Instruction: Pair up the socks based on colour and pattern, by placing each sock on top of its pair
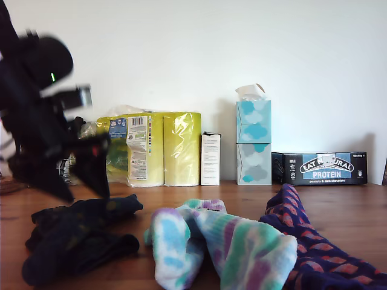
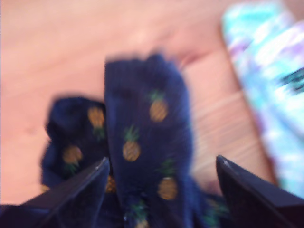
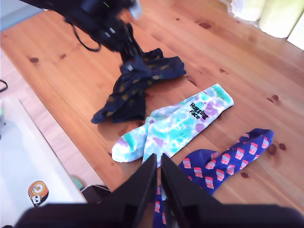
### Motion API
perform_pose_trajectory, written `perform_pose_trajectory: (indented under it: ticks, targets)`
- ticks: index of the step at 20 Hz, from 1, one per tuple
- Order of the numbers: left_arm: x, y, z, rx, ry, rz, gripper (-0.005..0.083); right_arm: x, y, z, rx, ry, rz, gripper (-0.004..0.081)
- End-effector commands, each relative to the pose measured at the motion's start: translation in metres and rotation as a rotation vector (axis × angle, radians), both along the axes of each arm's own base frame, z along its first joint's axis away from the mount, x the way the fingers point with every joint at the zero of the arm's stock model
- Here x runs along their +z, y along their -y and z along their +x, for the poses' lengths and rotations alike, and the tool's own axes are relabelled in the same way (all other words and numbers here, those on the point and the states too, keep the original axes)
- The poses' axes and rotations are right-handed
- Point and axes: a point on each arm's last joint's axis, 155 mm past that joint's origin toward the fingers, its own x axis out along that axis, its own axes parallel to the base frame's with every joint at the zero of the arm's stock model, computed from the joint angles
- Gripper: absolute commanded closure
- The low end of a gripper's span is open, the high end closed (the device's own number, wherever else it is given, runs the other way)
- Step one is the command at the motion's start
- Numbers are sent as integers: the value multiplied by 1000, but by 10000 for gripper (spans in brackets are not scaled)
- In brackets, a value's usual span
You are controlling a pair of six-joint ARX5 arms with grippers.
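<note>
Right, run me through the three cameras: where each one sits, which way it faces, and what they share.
Exterior view: low at table level, facing the wall; my first gripper hangs above the navy pineapple socks.
First wrist view: on the first arm, looking down past open jaws at the navy pineapple socks.
Second wrist view: high up, looking down past my second gripper, jaws nearly together, over all the socks.
Shared: the tie-dye socks and the navy pair appear in all three.

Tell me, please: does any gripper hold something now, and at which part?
No. My first gripper is open above the navy socks. My second gripper is shut, nothing visible between its fingers.
</note>
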Motion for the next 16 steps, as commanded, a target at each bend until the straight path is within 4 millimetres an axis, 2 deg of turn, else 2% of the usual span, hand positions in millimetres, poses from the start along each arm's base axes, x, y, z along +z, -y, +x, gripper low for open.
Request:
perform_pose_trajectory:
  ticks: [1, 2, 3, 4, 6, 7, 10, 11, 14, 16]
  targets:
    - [-12, 3, -4, -5, -23, 8, 70, 4, -4, -5, 26, 2, 19, 783]
    - [-17, 2, -5, -2, -37, 13, 87, 4, -5, -6, 34, -2, 23, 783]
    - [-18, 2, -4, 2, -38, 16, 148, 4, -5, -7, 39, -6, 26, 783]
    - [-17, 3, -3, 4, -30, 12, 256, 4, -6, -7, 40, -6, 27, 783]
    - [-11, 6, 4, 15, -10, -6, 537, 4, -6, -7, 41, -5, 27, 783]
    - [-8, 8, 6, 16, -3, -11, 621, 4, -6, -7, 41, -6, 26, 783]
    - [3, 13, 15, 15, 21, -23, 722, 4, -6, -8, 46, -7, 29, 783]
    - [7, 14, 16, 14, 25, -25, 780, 4, -6, -8, 48, -6, 28, 783]
    - [21, 19, 18, 38, 35, -50, 795, 4, -6, -8, 50, -4, 26, 783]
    - [26, 15, 12, 97, 2, -69, 795, 4, -6, -8, 51, -4, 26, 783]
